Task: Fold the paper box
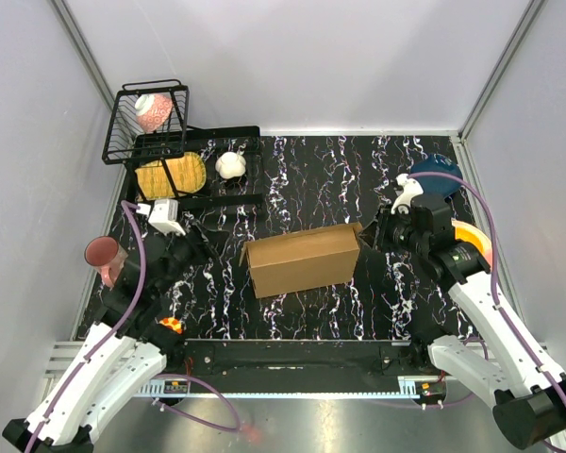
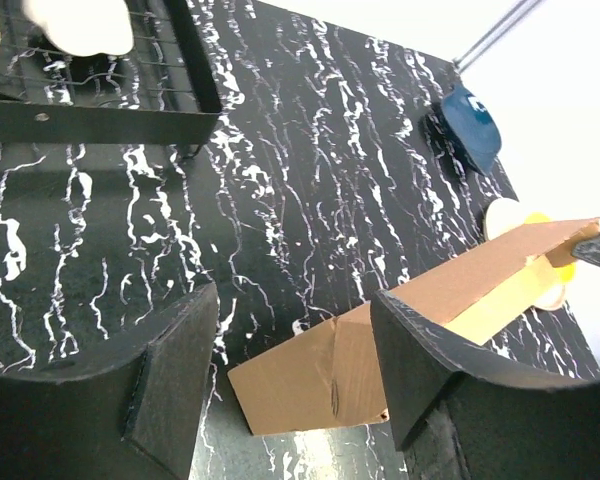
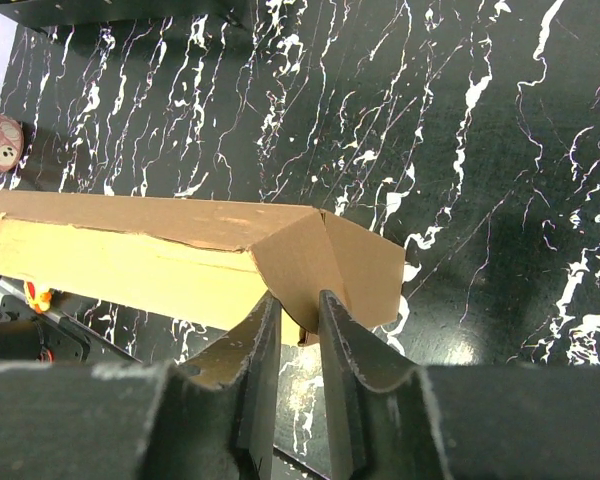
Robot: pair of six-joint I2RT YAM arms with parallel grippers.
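Your right gripper is drawn in narrow, its fingers pinched on the end flap of the paper box. From that grip the box stretches off to the left of the fingers in the wrist view, held up above the black marbled table.

Your left gripper is spread wide, with nothing between its fingers. The box's other end lies just ahead of its open jaws, and neither finger appears to touch the cardboard.

Further ahead of this gripper and to its left stands a black wire rack. A dark blue bowl sits well beyond it to the right. A pink cup stands just beside the left arm on its outer side.
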